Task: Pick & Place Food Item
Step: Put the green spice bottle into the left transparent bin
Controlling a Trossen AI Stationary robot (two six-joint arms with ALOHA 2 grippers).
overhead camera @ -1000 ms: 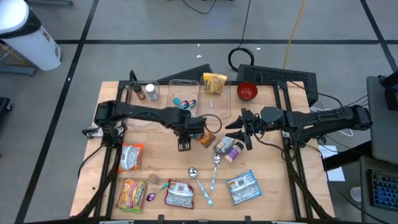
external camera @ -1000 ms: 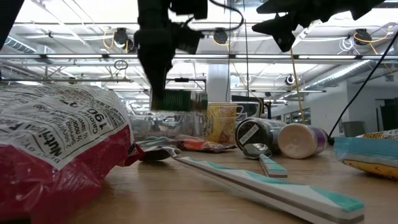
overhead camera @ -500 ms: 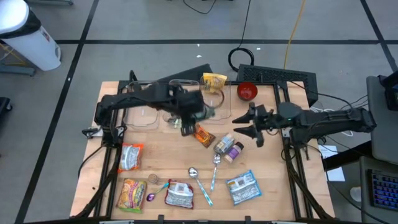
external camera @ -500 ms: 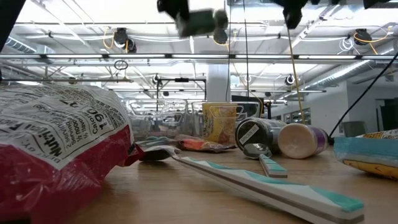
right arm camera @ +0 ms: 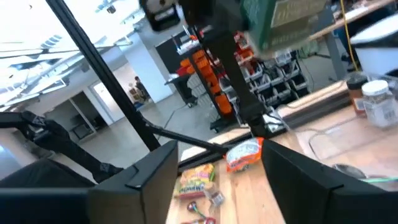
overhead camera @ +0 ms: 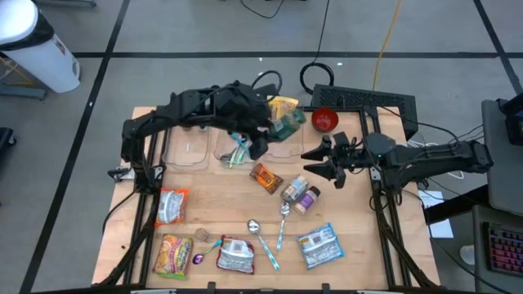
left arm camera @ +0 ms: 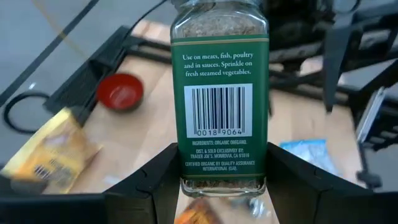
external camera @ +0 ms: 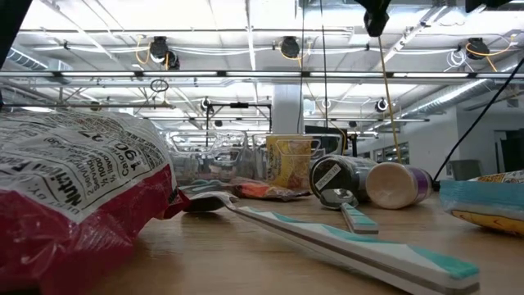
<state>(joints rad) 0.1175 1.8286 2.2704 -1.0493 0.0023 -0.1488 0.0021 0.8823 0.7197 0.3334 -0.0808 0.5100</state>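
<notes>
A glass spice jar with a green label hangs high over the table's far middle, and my left gripper is shut on it. In the high view the jar shows blurred beside a yellow bag. The right wrist view sees the jar from below. My right gripper stands open at the table's right middle, above the board, with nothing between its fingers. An orange snack packet and two lying jars rest on the board between the arms. My left gripper pinches the jar's lower end between its two fingers, one on each side of the glass. The fingers slant down toward the table's right side. The jar sticks out beyond the fingertips, tilted and lifted clear of the table.
Clear containers stand along the far edge, with a red bowl at the far right. Snack bags, spoons and a blue packet lie toward the near edge. Bare board lies left of the snack packet.
My left gripper has risen from the table's middle with the jar, swung toward the far edge and tipped from pointing down to slanting. The jar has gone from just above the board to high over the far containers. My right gripper has risen a little.
</notes>
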